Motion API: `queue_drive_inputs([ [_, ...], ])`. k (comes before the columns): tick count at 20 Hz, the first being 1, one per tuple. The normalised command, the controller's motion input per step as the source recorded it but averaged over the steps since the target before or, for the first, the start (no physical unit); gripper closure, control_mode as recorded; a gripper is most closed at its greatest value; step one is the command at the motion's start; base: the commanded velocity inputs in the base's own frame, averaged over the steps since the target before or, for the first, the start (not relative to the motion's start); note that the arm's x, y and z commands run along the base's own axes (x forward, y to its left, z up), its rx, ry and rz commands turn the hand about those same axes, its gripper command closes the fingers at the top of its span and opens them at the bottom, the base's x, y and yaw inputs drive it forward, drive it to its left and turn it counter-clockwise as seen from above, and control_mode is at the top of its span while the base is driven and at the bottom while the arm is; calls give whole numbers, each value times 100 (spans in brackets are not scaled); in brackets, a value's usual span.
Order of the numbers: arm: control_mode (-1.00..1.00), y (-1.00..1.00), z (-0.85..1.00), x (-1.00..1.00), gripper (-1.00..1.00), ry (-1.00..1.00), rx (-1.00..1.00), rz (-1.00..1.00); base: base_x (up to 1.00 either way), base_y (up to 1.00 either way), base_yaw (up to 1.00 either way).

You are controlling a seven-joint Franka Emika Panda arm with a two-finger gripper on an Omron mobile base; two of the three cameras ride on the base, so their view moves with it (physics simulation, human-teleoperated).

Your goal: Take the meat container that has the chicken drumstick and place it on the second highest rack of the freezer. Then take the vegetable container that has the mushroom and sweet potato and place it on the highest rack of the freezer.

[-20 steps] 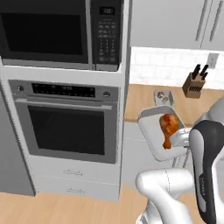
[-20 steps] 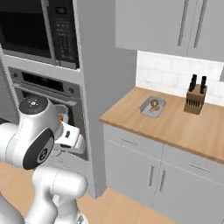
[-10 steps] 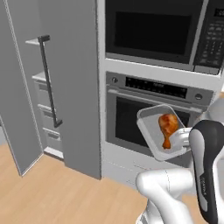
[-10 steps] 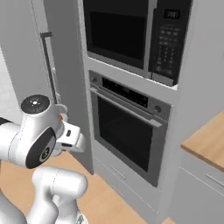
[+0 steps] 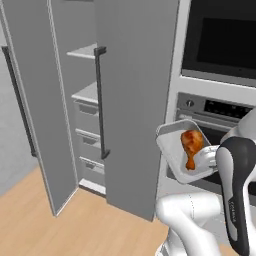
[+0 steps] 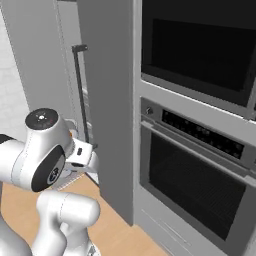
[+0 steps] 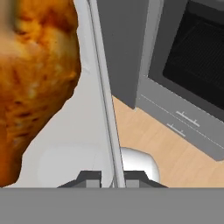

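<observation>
The meat container point(image 5: 175, 147), a pale grey tray, hangs tilted in front of the oven with the glossy orange-brown chicken drumstick point(image 5: 191, 145) inside. My gripper point(image 5: 210, 157) is shut on its right rim. In the hand view the drumstick point(image 7: 35, 83) looms at left, and the tray's rim point(image 7: 104, 105) runs down between my fingertips point(image 7: 89, 177). The freezer point(image 5: 85, 100) stands open to the left of the tray. Inside are the highest rack point(image 5: 84, 51), the second highest rack point(image 5: 86, 93) and grey drawers point(image 5: 89, 114). The vegetable container is out of view.
The freezer's open door point(image 5: 35, 110) swings out at left. A grey panel with a dark bar handle point(image 5: 100, 102) stands between the shelves and the tray. The black-fronted wall oven point(image 6: 200, 180) is to the right. Wooden floor point(image 5: 75, 220) lies below.
The whole picture has shifted: the base has moved left, from the counter past the oven to the open freezer. The tray with the drumstick stays in my shut gripper.
</observation>
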Motion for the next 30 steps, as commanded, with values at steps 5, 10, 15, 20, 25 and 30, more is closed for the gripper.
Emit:
queue_drive_inputs([
  [5, 100, 0, 0, 0, 100, 0, 0, 0, 100, 100, -28],
  [10, 100, 0, 0, 0, 100, 0, 0, 0, 97, 94, -50],
  [15, 100, 0, 0, 0, 100, 0, 0, 0, 38, 94, -52],
  [20, 100, 0, 0, 0, 100, 0, 0, 0, 30, 73, -41],
  [25, 100, 0, 0, 0, 100, 0, 0, 0, 16, 2, -6],
  [30, 100, 0, 0, 0, 100, 0, 0, 0, 29, 18, 8],
])
